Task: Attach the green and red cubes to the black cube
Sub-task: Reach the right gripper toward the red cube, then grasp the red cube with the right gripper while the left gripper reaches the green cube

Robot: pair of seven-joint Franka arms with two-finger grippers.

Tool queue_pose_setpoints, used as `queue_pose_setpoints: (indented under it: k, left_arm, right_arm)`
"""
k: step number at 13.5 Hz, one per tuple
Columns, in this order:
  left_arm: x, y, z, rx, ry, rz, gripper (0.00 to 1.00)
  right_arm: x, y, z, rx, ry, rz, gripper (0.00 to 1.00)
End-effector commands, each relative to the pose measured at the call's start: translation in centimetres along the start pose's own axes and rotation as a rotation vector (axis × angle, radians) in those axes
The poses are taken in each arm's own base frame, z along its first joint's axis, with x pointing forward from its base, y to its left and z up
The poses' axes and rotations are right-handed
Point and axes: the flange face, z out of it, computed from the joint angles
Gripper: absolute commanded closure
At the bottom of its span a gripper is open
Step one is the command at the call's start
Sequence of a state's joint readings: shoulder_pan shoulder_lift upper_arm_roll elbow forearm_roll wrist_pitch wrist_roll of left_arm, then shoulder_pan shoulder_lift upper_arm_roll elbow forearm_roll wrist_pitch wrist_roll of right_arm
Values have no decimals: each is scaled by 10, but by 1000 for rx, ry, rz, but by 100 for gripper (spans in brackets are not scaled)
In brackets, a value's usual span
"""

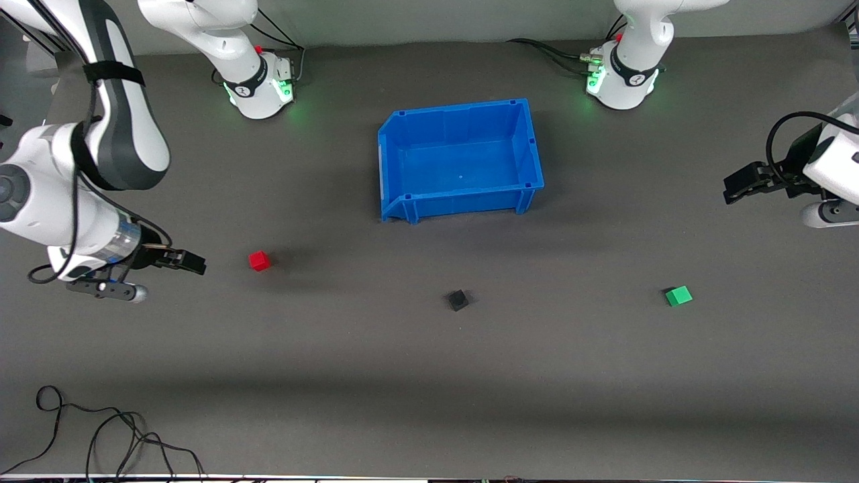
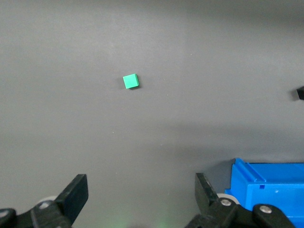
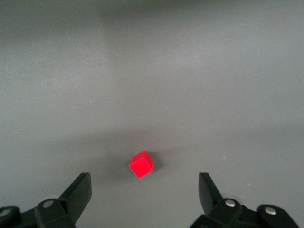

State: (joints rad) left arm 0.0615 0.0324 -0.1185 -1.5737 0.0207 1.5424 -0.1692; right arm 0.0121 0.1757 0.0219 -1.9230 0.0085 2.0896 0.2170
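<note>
blue bin [image 1: 463, 157] sits empty mid-tabletop [image 1: 429, 349], nothing blocking any cube. right claw [image 1: 191, 261] hangs wide open, holding nothing, well above the table and still short of the red cube [image 1: 259, 261]. left claw [image 1: 738, 188] — also spread and empty — hovers well apart from the green cube [image 1: 678, 296]. black cube [image 1: 458, 300] lies between the two, nearer the front camera than the bin.
</note>
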Motion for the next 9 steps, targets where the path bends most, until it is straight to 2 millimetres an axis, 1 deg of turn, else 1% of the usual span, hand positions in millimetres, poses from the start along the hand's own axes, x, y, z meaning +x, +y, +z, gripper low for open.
queue_pose_setpoints:
  k: [1,2,3,4,5,6,7,8,9]
  left_arm:
    - [6,-12,6,11,-10,-105,0]
    - [11,-28,12,11,-21,-175,0]
    - [15,-37,19,12,-34,-221,0]
    - [19,-42,25,13,-45,-271,0]
    - [23,-49,31,15,-54,-352,0]
    - [28,-58,40,17,-63,-438,0]
    - [35,-60,51,18,-80,-521,0]
    - [42,-63,64,29,-98,-616,1]
    - [50,-64,83,48,-128,-722,1]
  right_arm:
    - [-17,-20,33,-15,30,-63,0]
    - [-15,-18,56,-13,31,-59,0]
    - [-13,-17,72,-16,14,-49,0]
    - [-13,-15,88,-19,-13,-35,0]
    - [-15,-16,99,-20,-32,-33,0]
    - [-19,-18,113,-31,-34,-81,1]
    - [-25,-25,122,-38,0,-195,4]
    - [-32,-31,130,-37,9,-244,4]
    - [-35,-33,140,-40,-8,-259,0]
